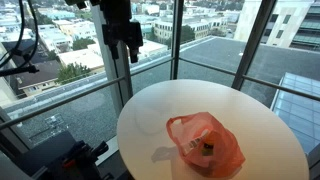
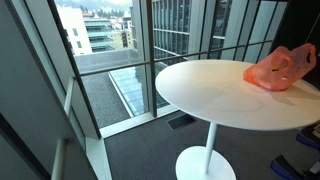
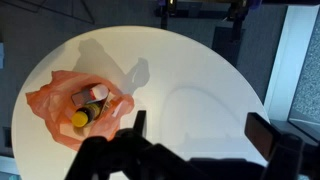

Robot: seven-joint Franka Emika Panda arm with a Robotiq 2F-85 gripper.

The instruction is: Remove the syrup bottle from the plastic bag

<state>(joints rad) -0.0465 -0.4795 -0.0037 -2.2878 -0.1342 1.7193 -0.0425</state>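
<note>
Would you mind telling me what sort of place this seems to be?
Probably an upper-floor office or lounge: floor-to-ceiling windows overlooking city rooftops, a round white pedestal table, and grey carpet.

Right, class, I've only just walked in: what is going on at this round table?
A robot arm is at work here. Its tool hangs open above the round white table, holding nothing. An orange plastic bag lies on the table, apart from the tool. The wrist view looks into the bag's open mouth, where a yellow-capped bottle lies among other items. Nothing has been taken out of the bag yet.
</note>
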